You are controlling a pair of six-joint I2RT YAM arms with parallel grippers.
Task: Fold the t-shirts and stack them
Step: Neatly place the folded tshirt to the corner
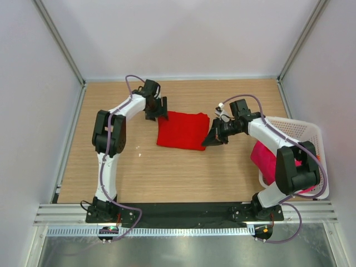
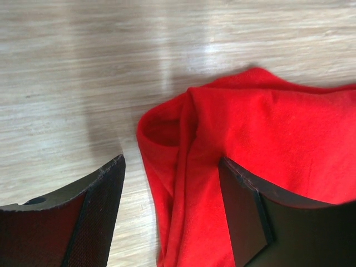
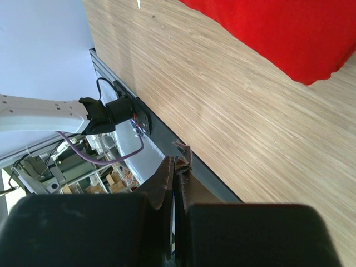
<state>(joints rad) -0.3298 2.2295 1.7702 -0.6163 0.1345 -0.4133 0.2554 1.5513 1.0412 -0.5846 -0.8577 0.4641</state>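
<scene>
Beside the red t-shirt point(image 1: 182, 130), the left arm point(image 1: 125, 108) bends in with jaws spread, the right arm point(image 1: 268, 133) with jaws pressed together.

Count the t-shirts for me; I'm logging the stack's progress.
2: a red t-shirt folded mid-table, a magenta-pink t-shirt in the white basket. The right arm covers part of the basket, so another may be hidden.

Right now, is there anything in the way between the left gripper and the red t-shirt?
Nothing visible. The left gripper is open right at the red t-shirt's folded corner, one finger over the cloth, the other over bare table. The right gripper is shut beside the shirt's opposite side, not between them.
</scene>
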